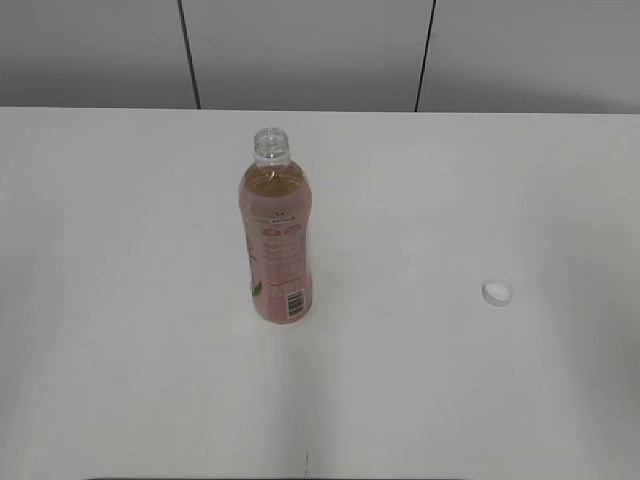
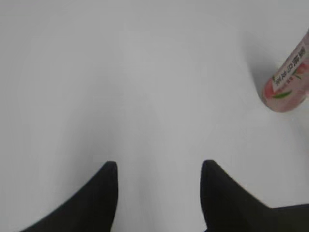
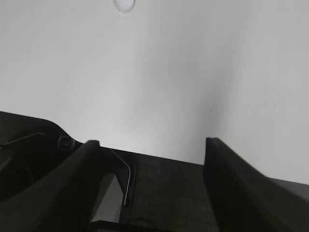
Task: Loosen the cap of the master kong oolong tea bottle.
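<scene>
The master kong oolong tea bottle (image 1: 275, 240) stands upright on the white table, left of centre, with its mouth open and no cap on it. Its pink base also shows at the right edge of the left wrist view (image 2: 288, 82). The white cap (image 1: 496, 292) lies on the table well to the right of the bottle, and shows at the top edge of the right wrist view (image 3: 124, 5). My left gripper (image 2: 159, 166) is open and empty over bare table. My right gripper (image 3: 152, 142) is open and empty, far from the cap. Neither gripper shows in the exterior view.
The white table (image 1: 120, 250) runs across the whole exterior view, with a grey panelled wall (image 1: 300, 50) behind it. A dark flat part of the robot's base (image 3: 169, 193) lies under my right gripper.
</scene>
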Robot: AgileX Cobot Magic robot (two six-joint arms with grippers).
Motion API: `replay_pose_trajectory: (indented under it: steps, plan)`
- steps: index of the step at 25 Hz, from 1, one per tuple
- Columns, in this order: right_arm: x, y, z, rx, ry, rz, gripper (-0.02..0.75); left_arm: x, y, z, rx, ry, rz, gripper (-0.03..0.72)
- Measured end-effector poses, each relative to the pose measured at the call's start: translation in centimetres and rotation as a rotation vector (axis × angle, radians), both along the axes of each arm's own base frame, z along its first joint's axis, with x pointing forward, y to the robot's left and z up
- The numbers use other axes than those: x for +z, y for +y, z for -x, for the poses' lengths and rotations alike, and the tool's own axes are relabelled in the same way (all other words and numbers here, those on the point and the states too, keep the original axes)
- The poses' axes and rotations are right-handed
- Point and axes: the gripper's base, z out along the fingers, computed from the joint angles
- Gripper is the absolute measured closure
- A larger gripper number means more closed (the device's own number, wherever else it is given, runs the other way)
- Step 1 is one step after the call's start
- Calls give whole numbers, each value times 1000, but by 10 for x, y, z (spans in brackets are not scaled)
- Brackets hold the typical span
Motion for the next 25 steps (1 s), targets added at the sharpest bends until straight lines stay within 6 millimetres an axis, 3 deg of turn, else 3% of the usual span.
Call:
replay_pose_trajectory:
  steps: [5, 15, 18, 25]
  plan:
    - [4, -10, 40, -12, -119, -25, 233, -4, 6, 26, -63, -53, -68, 365]
    - [-46, -25, 95, -21, -270, -26, 233, -5, 15, 67, -73, -272, -20, 372]
    - [-55, -28, 109, -22, -363, -43, 233, -5, 15, 68, -78, -280, -23, 373]
    - [-53, -36, 142, -28, -598, -94, 234, -5, 14, 68, -100, -280, -36, 373]
